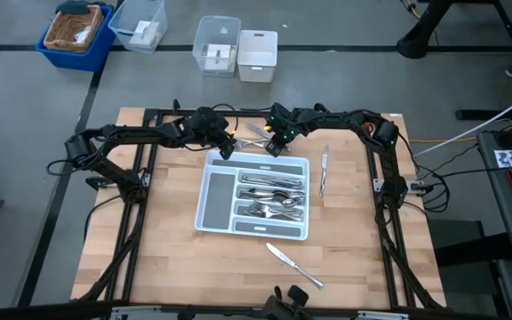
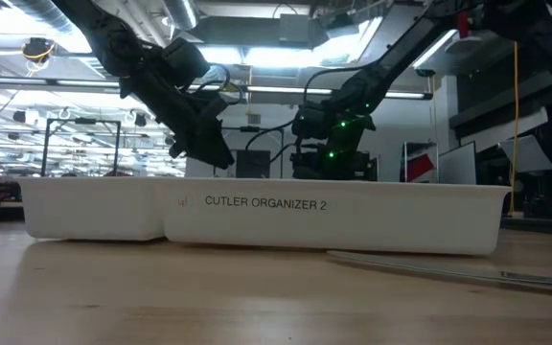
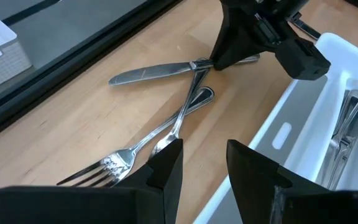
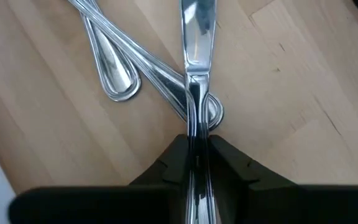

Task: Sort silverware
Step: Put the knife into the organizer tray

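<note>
Near the bench's far edge, just behind the white cutlery tray (image 1: 213,213), the right gripper (image 4: 197,163) pinches a table knife's (image 4: 197,37) handle where it crosses one other handle (image 4: 148,62). The left gripper (image 3: 202,163) hovers beside them, fingers parted and empty, over a fork (image 3: 114,167). Silverware lies in three of the tray's compartments; two more knives (image 1: 293,265) lie on the bench.

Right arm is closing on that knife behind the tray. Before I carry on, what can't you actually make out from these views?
- Knife handle end: right wrist view, hidden between the right end effector fingers.
- Fork's neighbour: left wrist view, the left end effector fingers cover part of its head.
- Tray contents: low view, blocked by its front wall.
- Pieces in the tray compartments: high view, too small and overlapped to count or sort by type.
</note>
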You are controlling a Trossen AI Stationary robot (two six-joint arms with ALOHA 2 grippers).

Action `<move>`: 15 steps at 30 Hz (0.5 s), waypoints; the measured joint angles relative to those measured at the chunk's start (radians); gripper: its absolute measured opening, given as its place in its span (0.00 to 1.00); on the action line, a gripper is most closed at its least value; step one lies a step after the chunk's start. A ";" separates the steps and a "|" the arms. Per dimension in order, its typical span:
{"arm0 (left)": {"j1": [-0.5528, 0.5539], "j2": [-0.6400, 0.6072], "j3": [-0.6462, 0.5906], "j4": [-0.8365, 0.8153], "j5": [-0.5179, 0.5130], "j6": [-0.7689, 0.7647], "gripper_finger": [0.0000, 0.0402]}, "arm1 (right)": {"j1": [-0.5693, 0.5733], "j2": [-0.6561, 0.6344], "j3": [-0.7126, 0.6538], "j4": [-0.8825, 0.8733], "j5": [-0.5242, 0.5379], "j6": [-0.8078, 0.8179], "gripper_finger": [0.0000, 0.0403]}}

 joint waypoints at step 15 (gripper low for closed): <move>0.000 0.000 0.000 0.000 0.000 0.003 0.28 | -0.002 0.003 0.005 -0.022 -0.057 0.007 0.14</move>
